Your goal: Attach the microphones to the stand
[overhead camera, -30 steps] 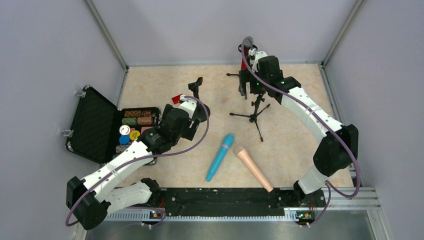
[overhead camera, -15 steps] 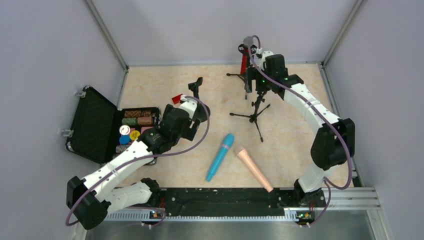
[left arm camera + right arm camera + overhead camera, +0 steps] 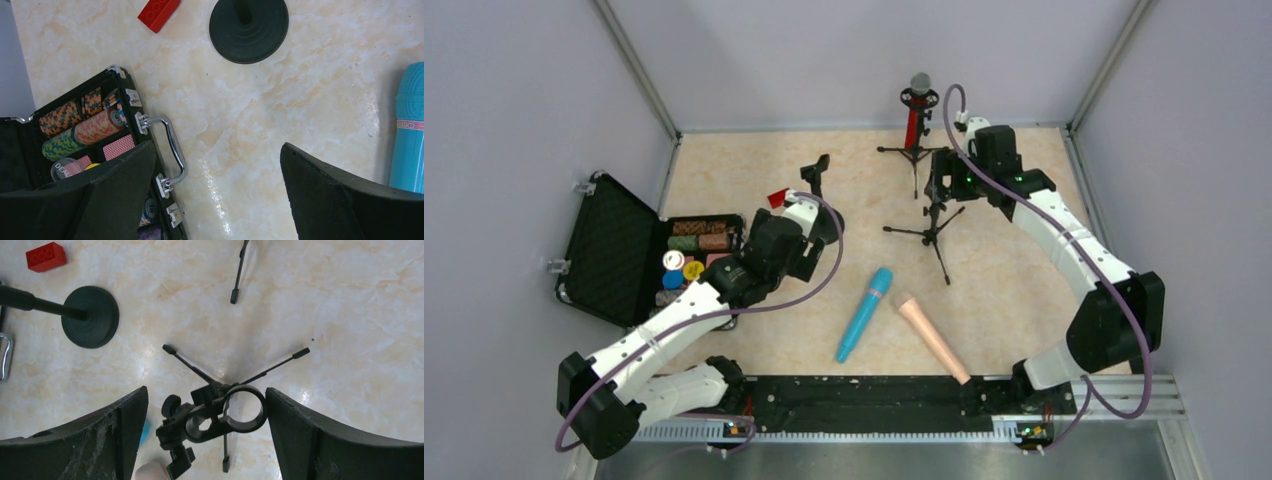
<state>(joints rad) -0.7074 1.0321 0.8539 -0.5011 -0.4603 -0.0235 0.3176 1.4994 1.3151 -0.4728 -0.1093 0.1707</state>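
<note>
At the back of the table, seen from above, the red microphone (image 3: 913, 112) stands upright in the far tripod stand (image 3: 913, 152) on its own. A moment ago the right gripper (image 3: 941, 181) was wrapped around it; now it has let go and drawn back over the nearer tripod stand (image 3: 936, 226). I take that as one microphone seated, two to go. The cyan microphone (image 3: 865, 314) and the peach-pink microphone (image 3: 934, 338) lie side by side on the table near the arm bases, their heads close but apart, neither touched.

From the left wrist, the left gripper (image 3: 215, 197) hangs with its fingers spread wide, holding nothing. Below it are the foot of the round-base stand (image 3: 248, 22), a red block (image 3: 159, 9), the open poker-chip case (image 3: 80, 127) and the cyan microphone's head at the right edge. The overhead view cannot show that spread.

From the right wrist, the fingers are likewise wide apart and empty. The nearer stand's clip ring (image 3: 243, 409) sits between them, vacant, something the overhead view barely resolves.
</note>
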